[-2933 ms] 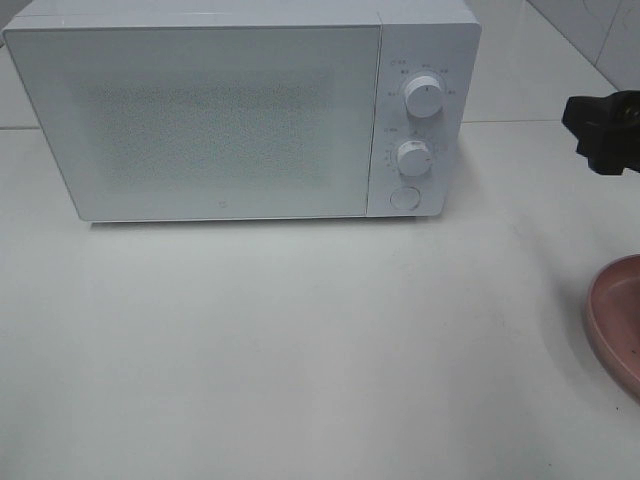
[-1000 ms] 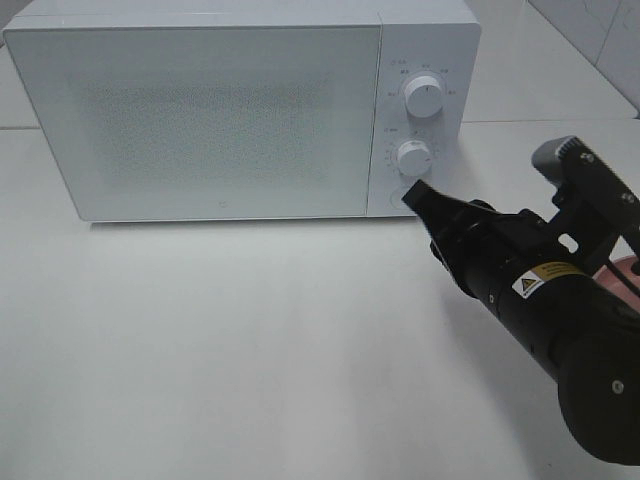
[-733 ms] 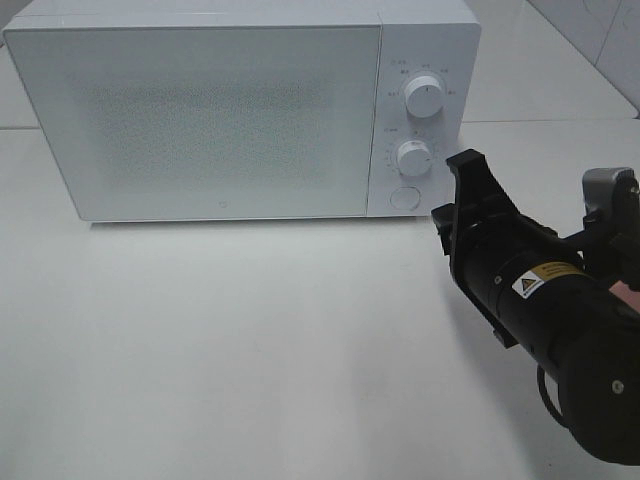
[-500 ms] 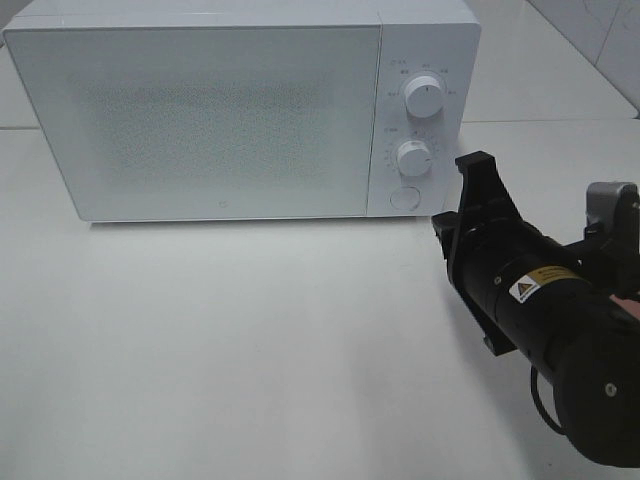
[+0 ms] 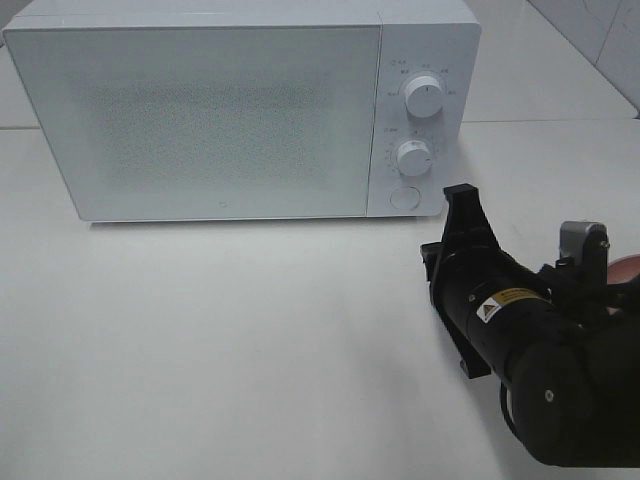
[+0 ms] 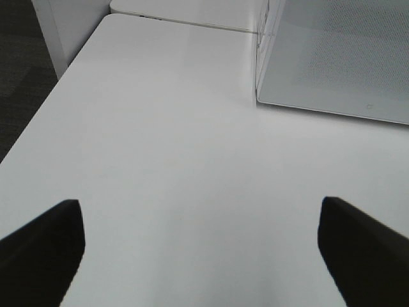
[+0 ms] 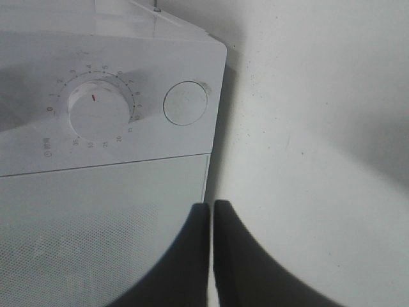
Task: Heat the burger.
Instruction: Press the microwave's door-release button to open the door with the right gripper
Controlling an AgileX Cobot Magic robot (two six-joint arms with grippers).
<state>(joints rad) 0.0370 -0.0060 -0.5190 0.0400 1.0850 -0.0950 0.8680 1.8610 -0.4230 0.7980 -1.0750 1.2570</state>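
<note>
White table [image 5: 250,350] (matte), dark floor [image 6: 16,64] beside it

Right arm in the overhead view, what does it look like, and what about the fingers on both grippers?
The right arm is a thick matte black cylinder carrying a small white label with a yellow warning triangle, plus a grey bracket. The right gripper has plain black fingers tapering to narrow tips. The left gripper shows only two black finger ends.

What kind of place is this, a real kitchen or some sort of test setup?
Most likely a robot test bench staged like a kitchen, not a home kitchen. A white microwave sits on a plain white table, and a black robot arm works right beside the microwave's control panel.
</note>
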